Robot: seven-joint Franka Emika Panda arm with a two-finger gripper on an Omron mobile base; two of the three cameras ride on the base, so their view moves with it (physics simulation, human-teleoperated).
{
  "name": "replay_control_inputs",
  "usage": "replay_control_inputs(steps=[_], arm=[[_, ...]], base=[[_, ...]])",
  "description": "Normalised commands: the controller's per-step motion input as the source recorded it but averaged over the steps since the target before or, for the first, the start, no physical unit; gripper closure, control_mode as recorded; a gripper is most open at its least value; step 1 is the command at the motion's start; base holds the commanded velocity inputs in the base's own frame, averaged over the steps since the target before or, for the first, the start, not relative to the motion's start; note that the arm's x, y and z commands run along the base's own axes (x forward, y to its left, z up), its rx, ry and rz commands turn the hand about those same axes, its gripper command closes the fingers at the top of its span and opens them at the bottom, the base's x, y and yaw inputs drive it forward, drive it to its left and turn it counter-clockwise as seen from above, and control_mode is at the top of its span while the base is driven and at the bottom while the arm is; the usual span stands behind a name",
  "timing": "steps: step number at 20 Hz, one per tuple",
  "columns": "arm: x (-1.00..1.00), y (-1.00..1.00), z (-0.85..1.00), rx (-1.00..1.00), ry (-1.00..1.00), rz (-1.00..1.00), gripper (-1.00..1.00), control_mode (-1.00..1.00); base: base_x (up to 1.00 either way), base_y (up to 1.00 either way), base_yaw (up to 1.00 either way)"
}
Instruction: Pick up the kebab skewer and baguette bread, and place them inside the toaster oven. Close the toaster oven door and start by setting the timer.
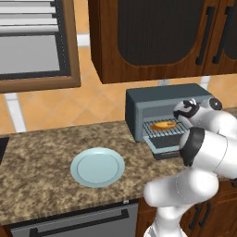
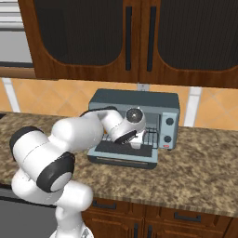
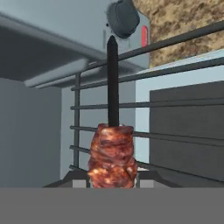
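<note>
Kebab skewer [image 3: 112,153]: clamped in the closed gripper [image 3: 113,183], stick pointing out over the wire rack [image 3: 183,100] for loading into the toaster oven [image 1: 139,111]. Baguette bread [image 1: 163,125]: already on the rack, inside; toaster oven door [image 2: 122,154] dropped open toward the near side.

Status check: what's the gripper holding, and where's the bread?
Gripper shut on kebab skewer, over the wire rack. Baguette bread already in toaster oven. Toaster oven door down.

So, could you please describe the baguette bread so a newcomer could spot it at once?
Find the blue-grey toaster oven on the granite counter, its door dropped open. On the wire rack inside lies the baguette bread, a stubby golden-orange loaf, unlike the reddish-brown kebab skewer.
</note>
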Motion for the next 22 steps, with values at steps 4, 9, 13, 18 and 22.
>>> replay_control_inputs(steps=[4, 9, 13, 18, 22], arm=[[0.25, -0.27, 0.0, 0.0, 0.0, 0.0, 1.0, -1.0], [0.08, -0.15, 0.0, 0.0, 0.01, 0.0, 1.0, -1.0], [0.0, 0.0, 0.0, -0.01, 0.06, 0.0, 1.0, -1.0], [0.0, 0.06, 0.0, -0.02, 0.07, 0.0, -1.0, -1.0], [0.0, 0.3, 0.0, -0.03, 0.04, 0.01, -1.0, -1.0]], base=[[0.0, 0.0, 0.0], [0.0, 0.0, 0.0], [0.0, 0.0, 0.0], [0.0, 0.0, 0.0], [0.0, 0.0, 0.0]])
